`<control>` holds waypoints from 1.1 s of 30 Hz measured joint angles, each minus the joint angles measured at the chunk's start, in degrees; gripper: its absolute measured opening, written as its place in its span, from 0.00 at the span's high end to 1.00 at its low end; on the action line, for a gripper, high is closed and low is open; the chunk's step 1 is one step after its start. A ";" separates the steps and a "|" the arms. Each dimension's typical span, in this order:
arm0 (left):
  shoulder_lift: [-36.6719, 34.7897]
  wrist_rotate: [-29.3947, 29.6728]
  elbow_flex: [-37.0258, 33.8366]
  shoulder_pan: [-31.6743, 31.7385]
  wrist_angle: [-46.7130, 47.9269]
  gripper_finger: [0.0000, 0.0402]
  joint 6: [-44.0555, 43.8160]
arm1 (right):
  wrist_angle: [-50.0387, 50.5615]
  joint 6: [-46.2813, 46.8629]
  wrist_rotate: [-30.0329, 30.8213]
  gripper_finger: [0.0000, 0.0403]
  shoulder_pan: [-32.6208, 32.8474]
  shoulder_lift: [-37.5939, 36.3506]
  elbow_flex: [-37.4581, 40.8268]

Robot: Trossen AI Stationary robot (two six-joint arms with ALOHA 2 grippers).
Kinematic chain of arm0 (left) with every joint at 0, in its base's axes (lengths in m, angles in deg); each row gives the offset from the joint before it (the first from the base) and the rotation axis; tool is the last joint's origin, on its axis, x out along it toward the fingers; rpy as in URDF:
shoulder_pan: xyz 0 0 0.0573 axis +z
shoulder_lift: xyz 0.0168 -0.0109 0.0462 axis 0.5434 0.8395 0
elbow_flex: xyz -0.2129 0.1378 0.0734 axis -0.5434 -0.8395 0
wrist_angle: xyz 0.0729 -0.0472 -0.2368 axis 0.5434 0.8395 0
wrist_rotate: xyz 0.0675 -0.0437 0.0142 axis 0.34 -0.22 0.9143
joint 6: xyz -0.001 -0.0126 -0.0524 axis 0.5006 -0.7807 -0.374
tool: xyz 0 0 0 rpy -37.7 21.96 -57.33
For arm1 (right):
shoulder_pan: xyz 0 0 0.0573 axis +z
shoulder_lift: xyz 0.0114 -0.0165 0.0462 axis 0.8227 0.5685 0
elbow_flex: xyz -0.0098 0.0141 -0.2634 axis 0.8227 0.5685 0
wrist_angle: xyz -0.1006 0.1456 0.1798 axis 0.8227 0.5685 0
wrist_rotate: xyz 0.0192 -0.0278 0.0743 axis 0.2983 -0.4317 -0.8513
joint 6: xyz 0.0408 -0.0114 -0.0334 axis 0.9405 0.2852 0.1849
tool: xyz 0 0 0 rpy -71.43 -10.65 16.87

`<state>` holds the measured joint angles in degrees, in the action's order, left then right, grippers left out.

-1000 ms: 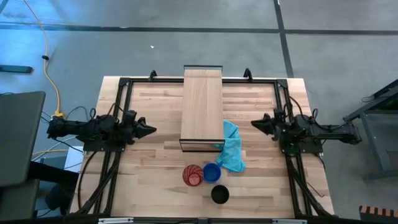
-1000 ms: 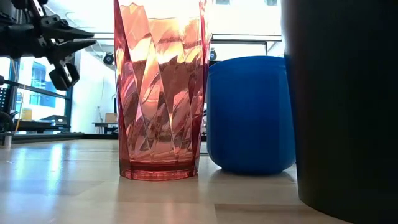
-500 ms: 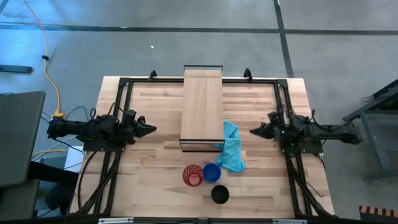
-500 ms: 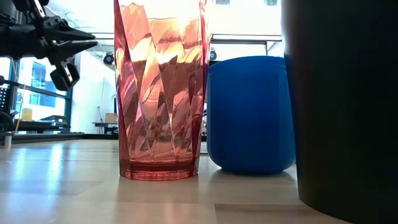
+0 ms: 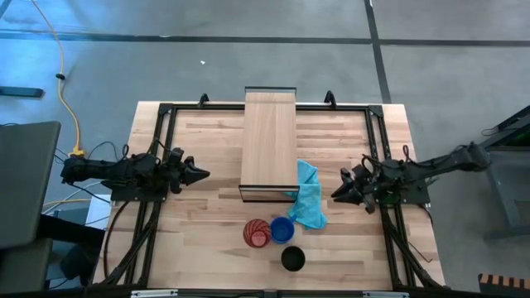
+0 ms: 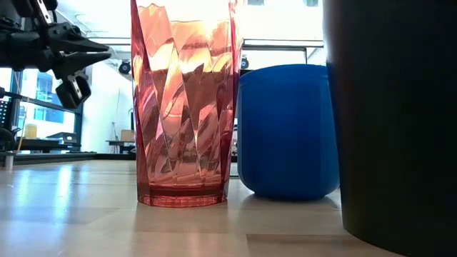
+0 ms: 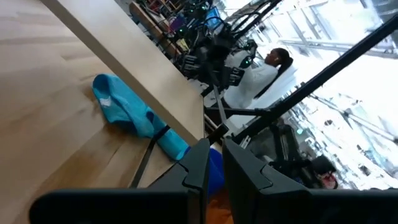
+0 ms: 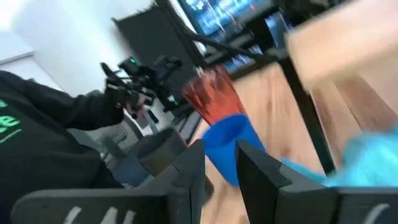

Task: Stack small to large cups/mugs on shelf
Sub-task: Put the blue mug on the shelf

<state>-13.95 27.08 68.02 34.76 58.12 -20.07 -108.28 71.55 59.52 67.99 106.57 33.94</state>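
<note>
My right gripper has swung off its rest toward the light-blue cloth, fingers narrowly parted, empty; the blue mug, red tumbler and black cup stand untouched before the shelf; left gripper waits nearly closed.

Bright daylight (right wrist view blurred)
</note>
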 joint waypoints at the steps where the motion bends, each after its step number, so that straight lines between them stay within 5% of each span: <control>1: 0.00 -0.02 0.00 0.00 0.07 0.92 -0.14 | -3.08 -1.31 0.73 0.80 0.86 1.87 0.00; 10: 0.00 -0.85 0.00 0.00 0.17 0.92 1.72 | -5.47 -17.73 7.69 0.80 7.31 22.13 -7.80; 23: 0.00 -0.46 0.00 0.00 0.15 0.92 2.86 | -15.34 -24.64 7.76 0.80 7.68 52.14 -17.50; 33: 0.00 -1.09 0.00 -0.02 0.22 0.92 2.73 | -12.34 -29.06 7.12 0.80 7.68 66.66 -28.48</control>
<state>-13.95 25.99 68.03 34.74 58.34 -17.34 -120.61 42.49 66.64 75.67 173.23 5.46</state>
